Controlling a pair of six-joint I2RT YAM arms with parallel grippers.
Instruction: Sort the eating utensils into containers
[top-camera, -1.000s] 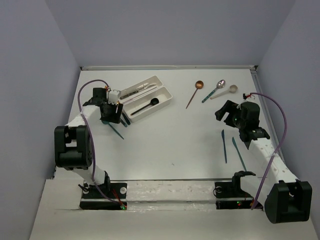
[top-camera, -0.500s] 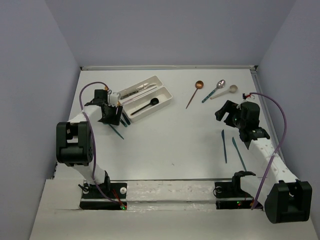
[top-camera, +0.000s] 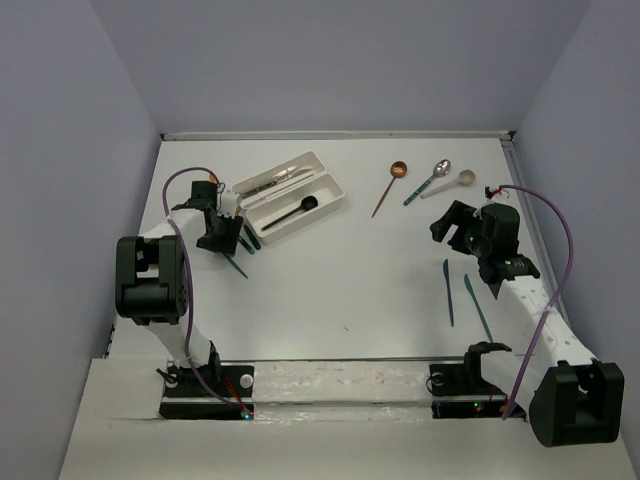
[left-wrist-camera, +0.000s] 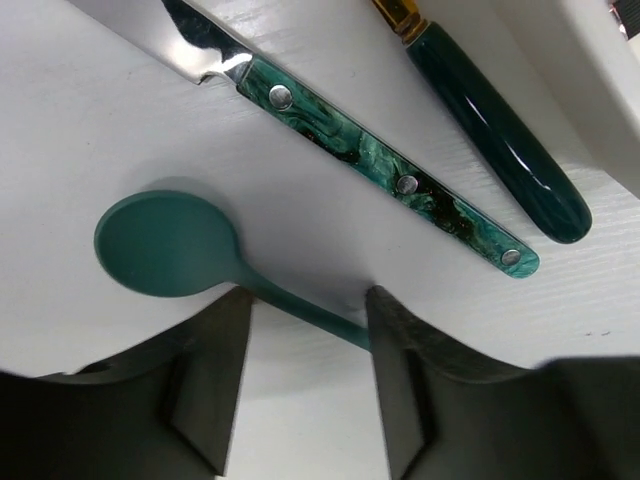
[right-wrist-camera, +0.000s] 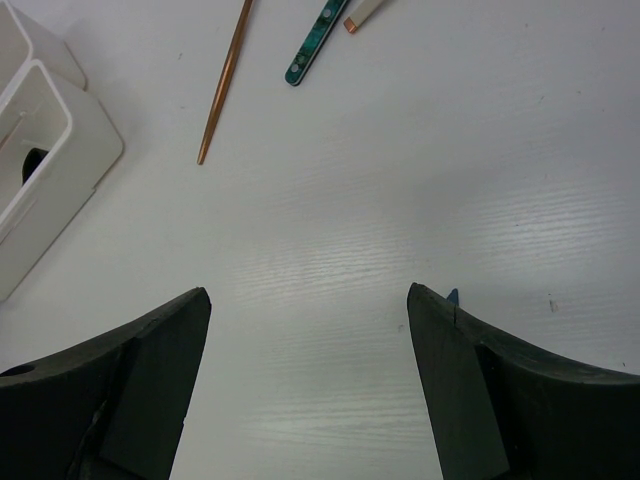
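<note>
2 trays (top-camera: 328, 188) back-L, side by side | spoon (top-camera: 292, 212) in front tray | 3 spoons (top-camera: 430, 180) back-R | 2 knives (top-camera: 448, 290) R, nearer

A robot lab cell: white table (top-camera: 340, 290) boxed by plain walls (top-camera: 330, 70).

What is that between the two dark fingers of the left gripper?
The slim handle of a teal spoon, lying on the table; the left gripper stands open around it. The left wrist view shows it.

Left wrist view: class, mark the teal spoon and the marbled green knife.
teal spoon (left-wrist-camera: 165, 245), left wrist view, centre of its bowl.
marbled green knife (left-wrist-camera: 383, 168), left wrist view, middle of its handle.
</note>
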